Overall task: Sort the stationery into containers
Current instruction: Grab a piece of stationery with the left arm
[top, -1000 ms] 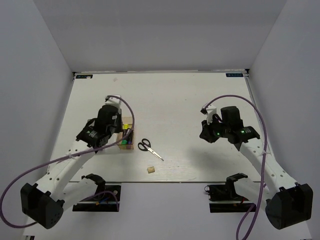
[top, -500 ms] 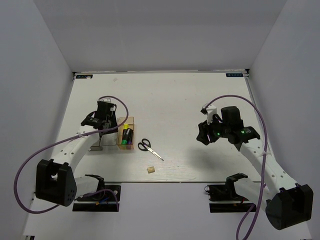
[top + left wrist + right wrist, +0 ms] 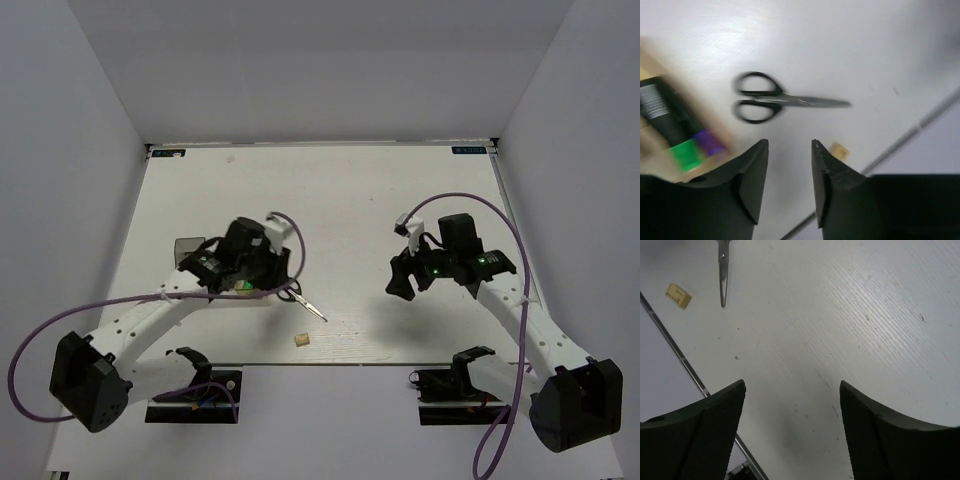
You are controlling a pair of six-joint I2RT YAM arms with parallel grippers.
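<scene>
**Left gripper** (image 3: 789, 146): fingers apart by a moderate gap, nothing between them, bare table (image 3: 880, 60) visible through the gap. Poised above the table just beside the amber tray (image 3: 722, 135), with the scissors (image 3: 775, 97) directly ahead.

**Right gripper** (image 3: 792, 385): fingers wide apart, empty. Poised over bare table on the right side, well apart from all stationery.

**Scissors:** small, with two black loop handles and bright metal blades closed together. Flat on the table, handles just beside the amber tray, blades pointing away from it.

**Block** (image 3: 301, 340): tiny, beige, roughly cubic. On the table near the front edge, close to the blade tip but not touching it.

**Highlighters** (image 3: 670, 120): short black bodies lying in the amber tray, one green end and one purple end discernible. Heavily blurred, so exact count impossible to tell.

**Grey tray** (image 3: 188, 246): smoky and dark, on the table left of the left gripper, partly hidden by the arm. Contents impossible to tell.

**By view:**
- Top view only: both arms, the grey tray and the overall layout. Amber tray almost wholly hidden under the left gripper.
- Left wrist view only: tray contents and scissor handles in detail.
- Right wrist view only: blade tip and block at upper left, handles cut off by the frame, table edge as a thin metal strip.
</scene>
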